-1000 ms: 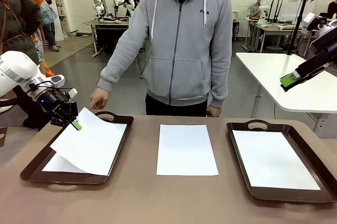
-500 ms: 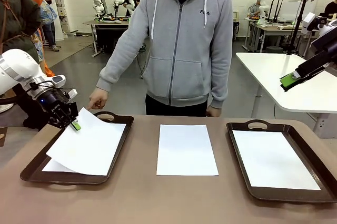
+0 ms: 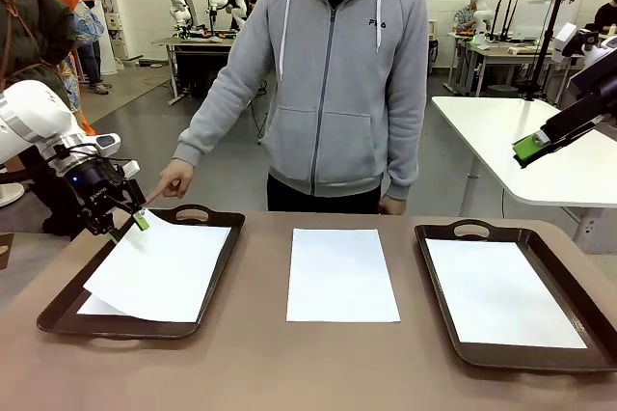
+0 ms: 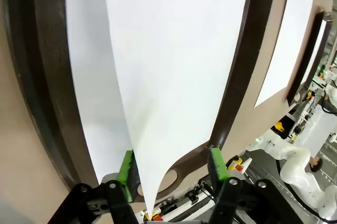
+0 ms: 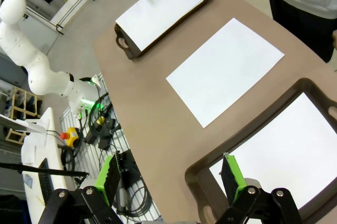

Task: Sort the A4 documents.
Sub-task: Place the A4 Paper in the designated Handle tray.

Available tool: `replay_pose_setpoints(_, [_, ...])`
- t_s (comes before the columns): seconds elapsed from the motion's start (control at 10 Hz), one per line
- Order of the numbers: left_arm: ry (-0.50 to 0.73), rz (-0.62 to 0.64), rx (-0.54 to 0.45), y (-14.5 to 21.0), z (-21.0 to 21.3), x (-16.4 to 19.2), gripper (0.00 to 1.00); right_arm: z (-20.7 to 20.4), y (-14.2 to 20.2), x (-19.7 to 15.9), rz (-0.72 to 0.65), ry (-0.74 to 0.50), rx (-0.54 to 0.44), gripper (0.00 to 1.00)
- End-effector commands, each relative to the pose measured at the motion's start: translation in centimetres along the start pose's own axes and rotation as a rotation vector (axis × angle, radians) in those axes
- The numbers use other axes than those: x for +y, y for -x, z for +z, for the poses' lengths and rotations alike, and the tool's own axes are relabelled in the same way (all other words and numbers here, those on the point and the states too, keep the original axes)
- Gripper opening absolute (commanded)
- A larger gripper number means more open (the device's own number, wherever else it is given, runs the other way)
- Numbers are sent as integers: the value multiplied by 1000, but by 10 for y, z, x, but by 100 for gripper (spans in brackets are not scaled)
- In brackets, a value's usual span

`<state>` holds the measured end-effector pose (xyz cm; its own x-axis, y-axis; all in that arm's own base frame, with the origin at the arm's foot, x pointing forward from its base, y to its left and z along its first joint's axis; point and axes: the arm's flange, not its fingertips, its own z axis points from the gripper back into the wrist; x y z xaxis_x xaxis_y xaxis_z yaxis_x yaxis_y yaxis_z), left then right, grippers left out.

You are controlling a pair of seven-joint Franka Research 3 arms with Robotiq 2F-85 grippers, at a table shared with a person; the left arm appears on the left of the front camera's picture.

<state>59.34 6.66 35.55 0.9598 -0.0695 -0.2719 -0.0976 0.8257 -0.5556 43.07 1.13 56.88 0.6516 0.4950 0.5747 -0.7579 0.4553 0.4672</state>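
1. Hovering over the far left corner of the left tray [image 3: 229,234], the left claw [image 3: 126,221] has its jaws spread wide, clamping nothing.
2. The top sheet [image 3: 159,266] reaches its far corner between those spread fingers [image 4: 125,167]. The rest lies askew over a lower sheet [image 3: 94,307] inside the tray.
3. A person's hand [image 3: 172,182] points just beside that claw.
4. A middle sheet [image 3: 341,274] lies flat on the bench [image 3: 260,363], and a right sheet [image 3: 501,290] lies in the right tray [image 3: 432,261].
5. The right claw [image 5: 171,167] hangs high above the right tray, jaws wide apart and empty.
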Motion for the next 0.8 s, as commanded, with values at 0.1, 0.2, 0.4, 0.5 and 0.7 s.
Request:
replay_pose_setpoints(0.1, [-72,46,-26,8,3,-10,96,-2,1,0,3,-5,-11,100])
replay_pose_setpoints(0.2, [-78,49,-34,9,5,-11,100,-2,1,0,3,-5,-11,100])
replay_pose_setpoints(0.4, [-53,23,-37,10,2,-16,100,-2,1,0,3,-5,-11,100])
replay_pose_setpoints(0.5, [10,16,-56,9,-1,-21,100,-2,1,0,3,-5,-11,100])
replay_pose_setpoints(0.7, [-29,19,-25,4,6,-14,100,-2,1,0,3,-5,-11,100])
